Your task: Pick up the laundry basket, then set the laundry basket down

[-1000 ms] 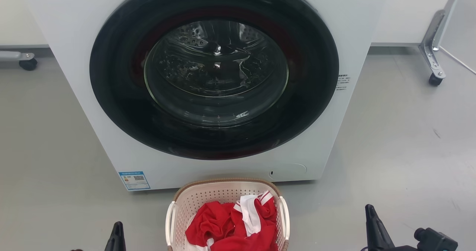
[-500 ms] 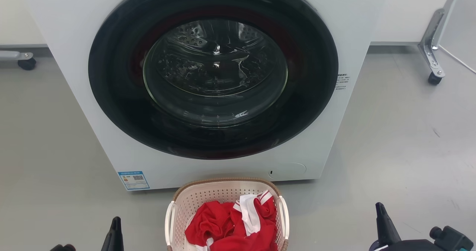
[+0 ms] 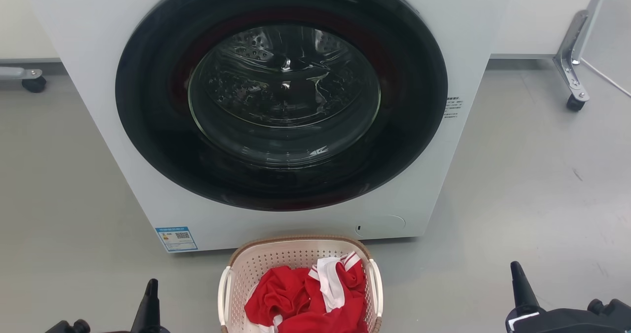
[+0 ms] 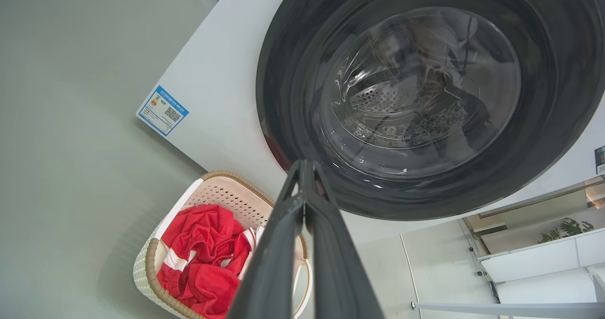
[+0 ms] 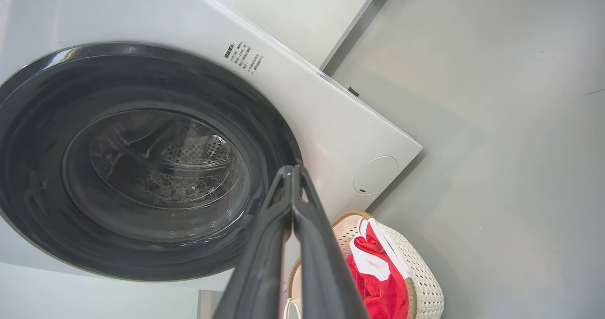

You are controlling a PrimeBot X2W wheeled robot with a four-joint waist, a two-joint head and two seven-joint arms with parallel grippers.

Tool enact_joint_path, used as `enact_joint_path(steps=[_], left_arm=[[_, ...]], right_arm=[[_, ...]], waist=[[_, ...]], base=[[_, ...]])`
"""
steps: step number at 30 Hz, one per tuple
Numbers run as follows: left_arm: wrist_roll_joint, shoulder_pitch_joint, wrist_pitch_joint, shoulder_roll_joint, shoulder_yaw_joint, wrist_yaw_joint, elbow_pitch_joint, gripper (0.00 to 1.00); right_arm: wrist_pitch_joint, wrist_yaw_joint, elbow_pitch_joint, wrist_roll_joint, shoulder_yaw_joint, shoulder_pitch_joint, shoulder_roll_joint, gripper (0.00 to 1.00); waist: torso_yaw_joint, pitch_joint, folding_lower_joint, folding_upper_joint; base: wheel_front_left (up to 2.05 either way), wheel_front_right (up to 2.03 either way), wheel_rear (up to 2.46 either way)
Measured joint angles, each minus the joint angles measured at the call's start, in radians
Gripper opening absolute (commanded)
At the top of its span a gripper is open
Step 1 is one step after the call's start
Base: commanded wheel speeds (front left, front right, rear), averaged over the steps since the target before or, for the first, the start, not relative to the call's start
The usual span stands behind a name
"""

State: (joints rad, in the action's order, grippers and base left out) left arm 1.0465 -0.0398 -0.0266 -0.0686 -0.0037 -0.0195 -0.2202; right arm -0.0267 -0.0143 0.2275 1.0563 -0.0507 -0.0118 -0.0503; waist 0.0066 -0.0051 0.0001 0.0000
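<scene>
The cream laundry basket (image 3: 291, 259) with a brown rim and white side handles stands on the floor just in front of the washer, at the bottom centre of the head view, holding red and white clothes (image 3: 305, 298). My left gripper (image 3: 150, 286) is to its left and my right gripper (image 3: 516, 270) far to its right, both apart from it. Seen from the left wrist, the left gripper (image 4: 302, 165) is shut and empty, with the basket (image 4: 222, 191) beyond it. From the right wrist, the right gripper (image 5: 291, 170) is also shut on nothing, the basket (image 5: 425, 281) lower right.
A white front-loading washer (image 3: 98, 101) with a closed dark round door (image 3: 281, 91) stands directly behind the basket. Wheeled metal frame legs stand at the far right (image 3: 572, 76) and far left (image 3: 29, 79). Grey floor lies on both sides of the basket.
My right gripper has moved right, away from the basket, and a little up the view. The left gripper has risen slightly into view. The basket has not moved.
</scene>
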Motion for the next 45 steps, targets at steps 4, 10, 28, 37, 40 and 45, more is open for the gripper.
enact_joint_path(steps=[4,10,28,37,40,45], left_arm=[[0.07,0.013,0.018,0.005,0.012,-0.011,-0.009,0.0],[0.151,0.026,0.038,0.007,0.027,-0.028,-0.023,0.0],[0.401,0.084,0.103,0.016,0.069,-0.078,-0.054,0.0],[0.513,0.105,0.131,0.023,0.089,-0.096,-0.068,0.0],[0.543,0.117,0.14,0.024,0.094,-0.103,-0.074,0.0],[0.554,0.12,0.14,0.026,0.095,-0.104,-0.074,0.0]], right_arm=[[0.018,-0.014,0.007,0.069,0.022,-0.003,0.001,0.0],[0.036,-0.03,0.016,0.153,0.05,-0.022,0.002,0.0],[0.1,-0.076,0.05,0.399,0.135,-0.049,0.004,0.0],[0.132,-0.098,0.067,0.505,0.172,-0.066,0.006,0.0],[0.14,-0.103,0.07,0.54,0.182,-0.07,0.006,0.0],[0.14,-0.106,0.07,0.54,0.183,-0.08,0.006,0.0]], waist=[[-0.001,0.001,0.0,0.0001],[-0.002,0.002,0.0,0.0],[-0.005,0.005,0.0,0.0001],[-0.006,0.007,0.0,0.0001],[-0.007,0.007,0.0,0.0],[-0.007,0.007,0.0,0.0]], base=[[0.0,0.0,0.0],[0.0,0.0,0.0],[0.0,0.0,0.0],[0.0,0.0,0.0],[0.0,0.0,0.0],[0.0,0.0,0.0]])
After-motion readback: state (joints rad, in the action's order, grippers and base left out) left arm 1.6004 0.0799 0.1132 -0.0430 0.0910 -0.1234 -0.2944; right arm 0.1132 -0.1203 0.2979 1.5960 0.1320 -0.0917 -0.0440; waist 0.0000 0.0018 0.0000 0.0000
